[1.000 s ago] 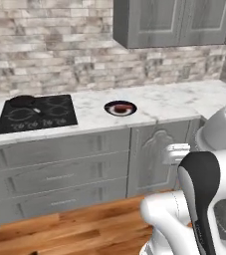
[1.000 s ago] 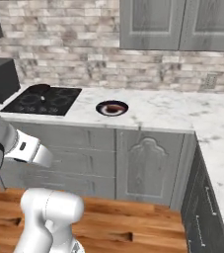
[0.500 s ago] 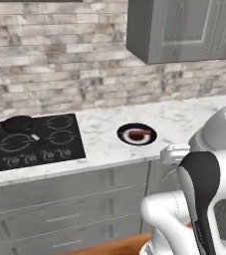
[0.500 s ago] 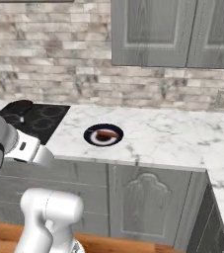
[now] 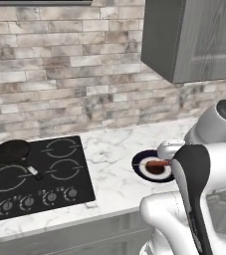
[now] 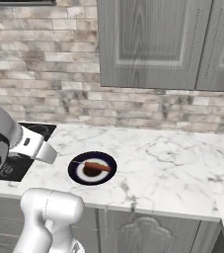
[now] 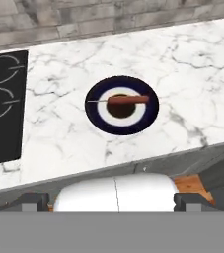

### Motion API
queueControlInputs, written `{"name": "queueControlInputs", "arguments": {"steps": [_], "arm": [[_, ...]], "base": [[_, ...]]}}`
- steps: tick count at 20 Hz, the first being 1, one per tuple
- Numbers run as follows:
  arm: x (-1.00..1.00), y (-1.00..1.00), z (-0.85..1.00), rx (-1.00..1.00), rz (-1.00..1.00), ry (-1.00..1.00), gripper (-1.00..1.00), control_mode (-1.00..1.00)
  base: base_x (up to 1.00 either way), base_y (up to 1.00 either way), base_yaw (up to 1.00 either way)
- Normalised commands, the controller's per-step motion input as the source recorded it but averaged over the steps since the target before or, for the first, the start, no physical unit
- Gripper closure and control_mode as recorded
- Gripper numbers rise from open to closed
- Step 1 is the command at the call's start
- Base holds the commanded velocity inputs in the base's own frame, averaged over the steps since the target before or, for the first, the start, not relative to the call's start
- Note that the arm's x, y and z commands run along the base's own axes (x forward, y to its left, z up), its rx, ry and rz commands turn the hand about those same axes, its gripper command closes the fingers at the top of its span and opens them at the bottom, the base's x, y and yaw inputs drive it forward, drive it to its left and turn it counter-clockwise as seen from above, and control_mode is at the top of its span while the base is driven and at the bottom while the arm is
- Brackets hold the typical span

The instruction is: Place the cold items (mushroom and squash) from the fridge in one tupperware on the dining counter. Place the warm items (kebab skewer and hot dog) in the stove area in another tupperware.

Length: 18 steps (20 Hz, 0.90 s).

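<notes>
Kebab skewer (image 7: 123,100) across plate (image 7: 96,118) beside cooktop (image 7: 5,104): light, stiff, thin; you grip its meaty middle; gripper (image 7: 112,201) fully open, empty

The robot's own arm is covering the right part of the plate (image 5: 147,167) in the left base view, so the far end of the kebab skewer (image 5: 157,163) lying on it is staying hidden. The dark patch under the skewer (image 7: 121,100), ahead of the pincer (image 7: 111,200), is the plate's dark brown centre. The cooktop (image 7: 2,106) is being cut off by the hand view's left edge, and its knobs are blurring into smudges. The countertop (image 6: 182,168) is running out past the right edge of the right base view.
</notes>
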Motion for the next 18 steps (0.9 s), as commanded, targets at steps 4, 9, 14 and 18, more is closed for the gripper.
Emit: {"name": "queueControlInputs", "arguments": {"steps": [4,9,14,18], "arm": [[0.31,0.0,-0.13,0.0,-0.54,0.04,-1.0,-1.0],[0.01,-0.08,-0.33,0.1,-0.72,0.05,-1.0,-1.0],[0.26,-0.3,-0.4,0.15,-0.3,0.05,-1.0,-1.0],[0.56,-0.19,-0.37,0.03,-0.06,0.0,-1.0,-1.0]], "base": [[0.0,0.0,0.0],[0.0,0.0,0.0],[0.0,0.0,0.0],[0.0,0.0,0.0]]}}
